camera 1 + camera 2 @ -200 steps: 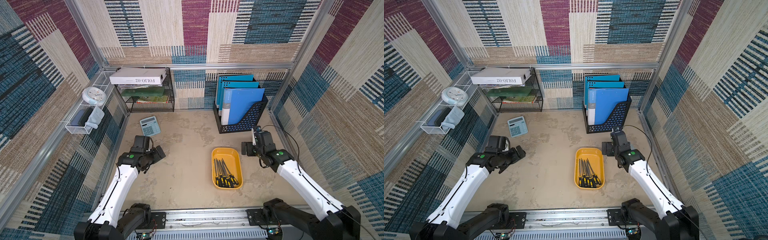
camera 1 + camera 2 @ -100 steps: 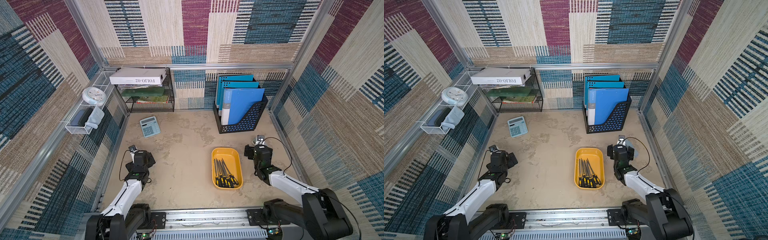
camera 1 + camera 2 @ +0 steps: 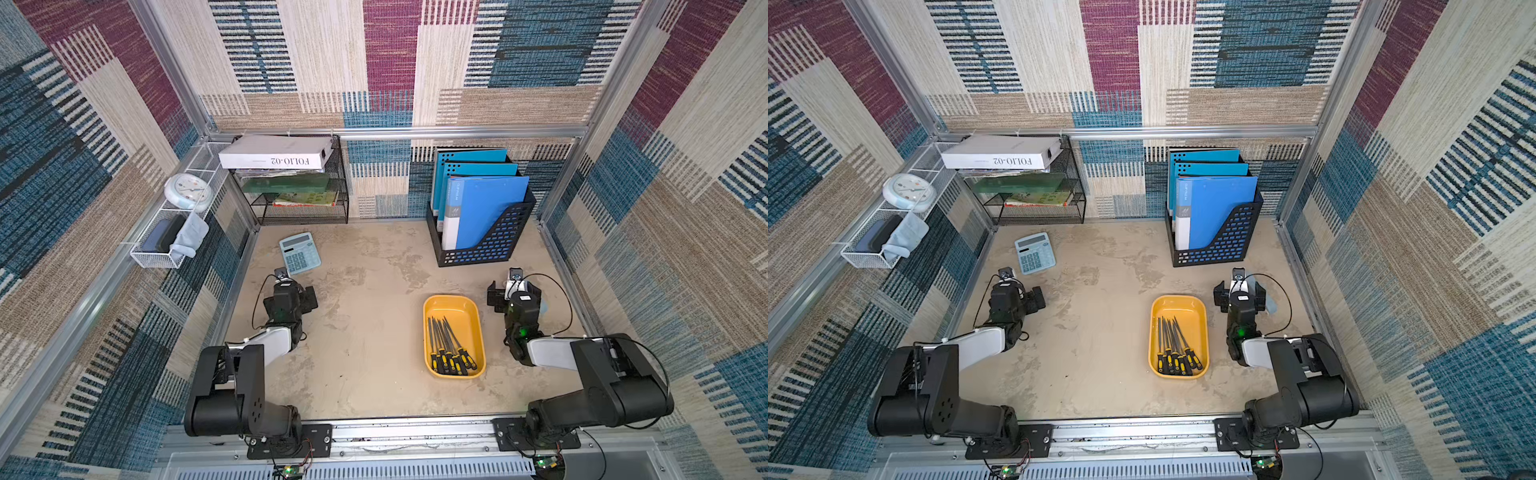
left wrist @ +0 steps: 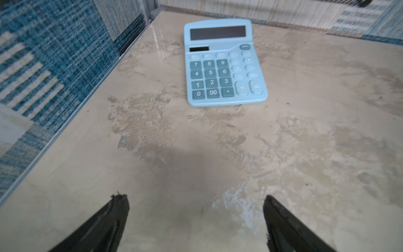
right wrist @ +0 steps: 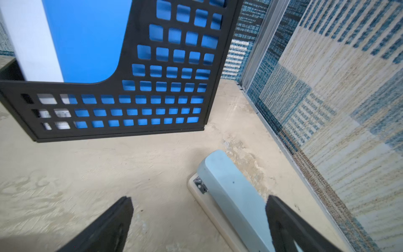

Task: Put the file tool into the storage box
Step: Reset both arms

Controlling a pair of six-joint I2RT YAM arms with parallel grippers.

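The storage box (image 3: 453, 309) (image 3: 1179, 309) is a shallow yellow tray on the table, right of centre. Several file tools (image 3: 451, 347) (image 3: 1177, 349) with black-and-yellow handles lie inside it, handles toward the front rail. My right gripper (image 5: 199, 205) (image 3: 515, 293) is just right of the box's far end, low over the table, open and holding nothing. My left gripper (image 4: 196, 203) (image 3: 291, 293) is far to the left of the box, open and empty, facing a calculator. Neither gripper touches the box or the files.
A light blue calculator (image 4: 224, 63) (image 3: 300, 252) lies ahead of the left gripper. A pale blue stapler (image 5: 231, 196) lies on the table under the right gripper's opening. The black folder holder (image 3: 482, 232) with blue folders stands behind it. A mesh rack (image 3: 299, 187) stands at the back left.
Both arms have folded down toward the front rail, elbows lowered, with the grippers staying low over the table. Both grippers stayed open. The files and the tray have not moved.
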